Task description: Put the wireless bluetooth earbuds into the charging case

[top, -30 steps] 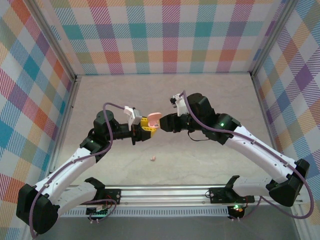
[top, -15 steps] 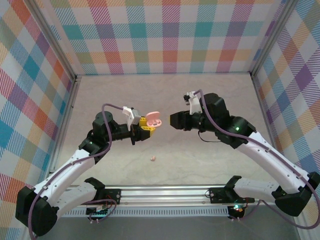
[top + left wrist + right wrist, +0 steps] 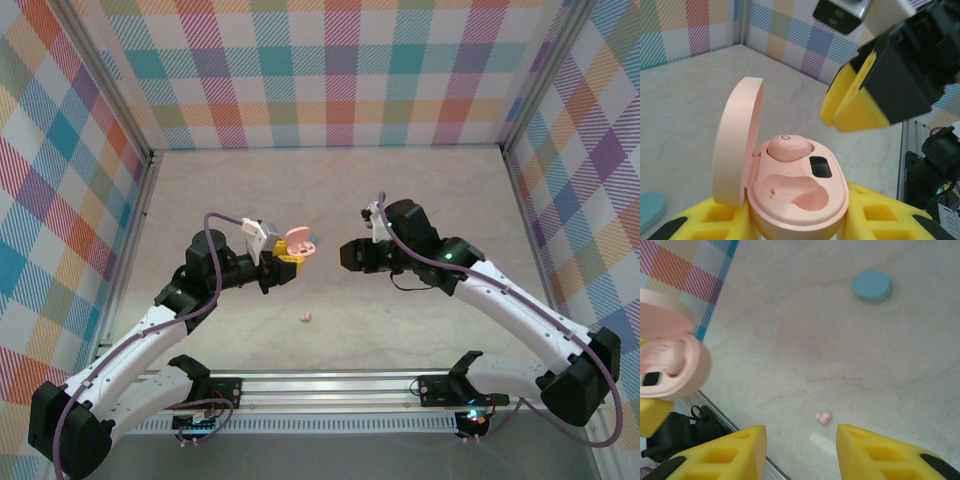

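Pinching the pink case (image 3: 800, 200) between my left jaws, held off the surface (image 3: 420, 190), lid (image 3: 735, 145) swung upright. One seated earbud (image 3: 788, 148), pink, sits in the case's socket beside its small dark window; the other socket is an open hollow. Right jaws spread, nothing between them, facing the case across a gap. Loose earbud (image 3: 824, 417), pink, lies on the surface well apart from the case, toward my bases. Blue case (image 3: 871, 286) lies flat, below the pink case.
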`<state>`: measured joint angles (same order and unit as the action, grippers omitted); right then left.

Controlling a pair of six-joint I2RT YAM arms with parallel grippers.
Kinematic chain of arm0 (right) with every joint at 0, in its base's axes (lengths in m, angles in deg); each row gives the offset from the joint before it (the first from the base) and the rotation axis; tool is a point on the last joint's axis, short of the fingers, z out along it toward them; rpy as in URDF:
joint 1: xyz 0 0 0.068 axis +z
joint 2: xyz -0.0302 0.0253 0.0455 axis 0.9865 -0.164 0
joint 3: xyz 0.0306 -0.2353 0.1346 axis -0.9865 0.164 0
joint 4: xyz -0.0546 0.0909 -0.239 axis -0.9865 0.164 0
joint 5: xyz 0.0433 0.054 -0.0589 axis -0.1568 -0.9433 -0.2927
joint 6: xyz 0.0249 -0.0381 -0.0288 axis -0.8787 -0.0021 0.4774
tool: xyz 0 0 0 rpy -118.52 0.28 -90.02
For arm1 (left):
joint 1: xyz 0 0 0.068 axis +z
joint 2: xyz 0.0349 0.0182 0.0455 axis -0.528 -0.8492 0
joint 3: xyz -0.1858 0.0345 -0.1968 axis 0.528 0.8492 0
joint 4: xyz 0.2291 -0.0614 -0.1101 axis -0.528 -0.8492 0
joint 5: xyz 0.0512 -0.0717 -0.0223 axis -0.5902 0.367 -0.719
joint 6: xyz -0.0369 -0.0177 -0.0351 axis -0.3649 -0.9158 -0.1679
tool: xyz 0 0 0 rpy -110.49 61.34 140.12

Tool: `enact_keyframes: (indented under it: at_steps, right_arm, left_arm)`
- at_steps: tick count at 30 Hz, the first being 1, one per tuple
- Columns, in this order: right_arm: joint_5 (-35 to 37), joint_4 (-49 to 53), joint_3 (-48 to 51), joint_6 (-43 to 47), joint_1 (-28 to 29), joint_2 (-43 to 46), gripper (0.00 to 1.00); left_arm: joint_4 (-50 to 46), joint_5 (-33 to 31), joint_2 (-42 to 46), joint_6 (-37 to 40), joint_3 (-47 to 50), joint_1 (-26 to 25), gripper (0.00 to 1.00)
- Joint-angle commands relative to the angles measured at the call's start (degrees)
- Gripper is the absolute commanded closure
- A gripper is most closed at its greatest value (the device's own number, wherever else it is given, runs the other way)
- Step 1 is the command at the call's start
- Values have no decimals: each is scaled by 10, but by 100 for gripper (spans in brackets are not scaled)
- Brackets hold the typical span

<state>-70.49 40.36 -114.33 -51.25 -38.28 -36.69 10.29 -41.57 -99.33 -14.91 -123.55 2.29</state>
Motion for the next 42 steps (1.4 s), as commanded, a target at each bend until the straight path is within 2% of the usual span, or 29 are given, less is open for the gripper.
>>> enact_keyframes:
  at_steps: [1,13,18,28,35,42]
  right_arm:
    - [-32,-62,24,-19,-4,-24,58]
    - [-83,-133,55,-30,-3,-168,61]
    - [-77,-121,76,-87,4,-181,63]
    - [-11,-74,64,-242,90,-236,67]
    - [-24,-94,47,-329,120,-301,66]
    - [-18,-131,48,-370,125,-316,71]
  left_arm:
    - [-9,-17,9,-14,12,-3,98]
    - [-39,-43,60,-14,34,-2,98]
    - [-65,-55,81,-5,31,-2,98]
    - [-108,-56,92,21,2,-2,97]
    - [-137,-70,107,25,-7,-2,97]
    - [-148,-83,133,30,-3,-2,98]
